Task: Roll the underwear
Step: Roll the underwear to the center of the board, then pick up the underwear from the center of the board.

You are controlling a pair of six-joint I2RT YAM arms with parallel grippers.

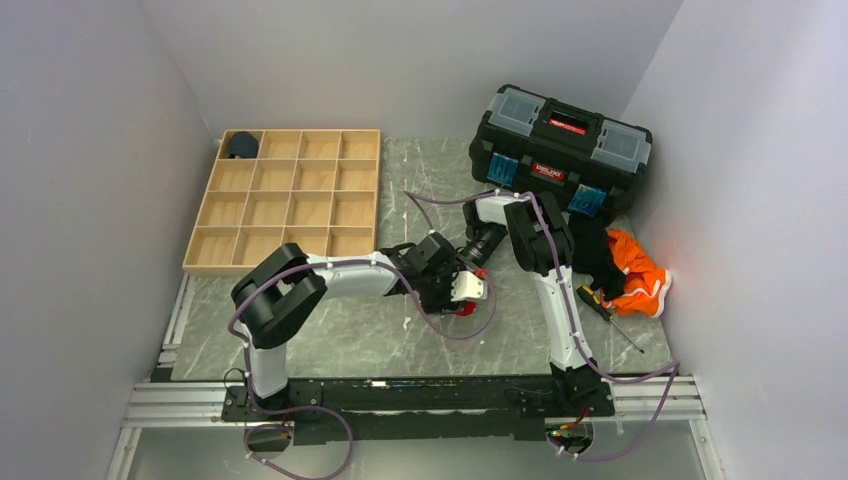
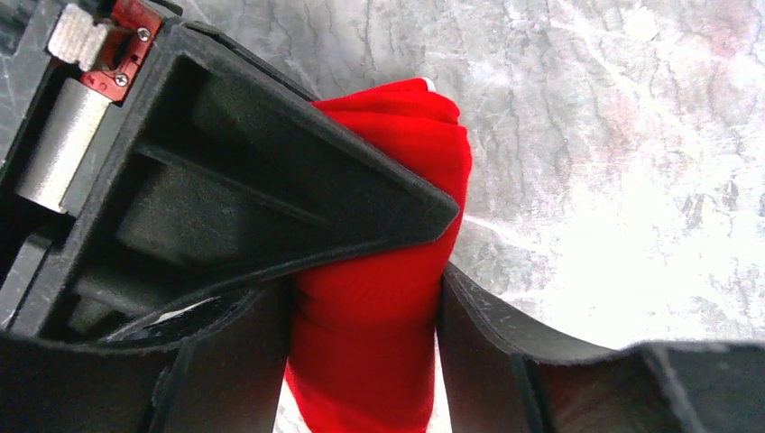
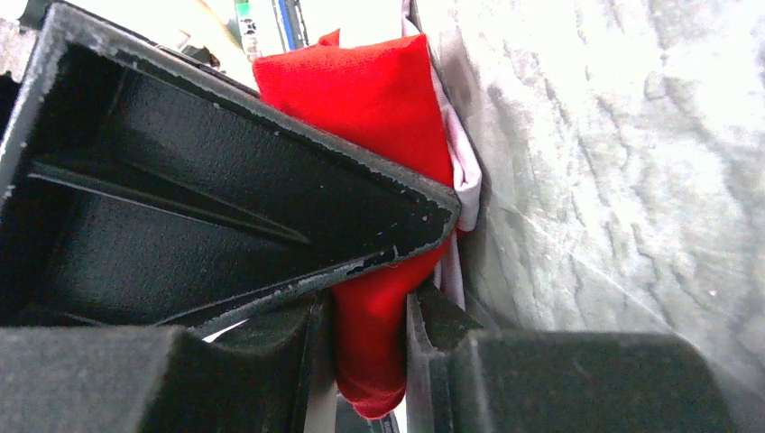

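Tabletop (image 1: 330, 340): grey marble, carrying the red underwear (image 2: 379, 298).
Left gripper (image 2: 365, 361): fingers part open around underwear.
Right gripper (image 3: 370, 352): fingers pinching underwear.

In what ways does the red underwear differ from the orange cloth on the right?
The underwear is red; the cloth is orange. The underwear is bunched and pinched by the right gripper; the cloth lies loose and spread, with no gripper on it. Both are soft fabric.
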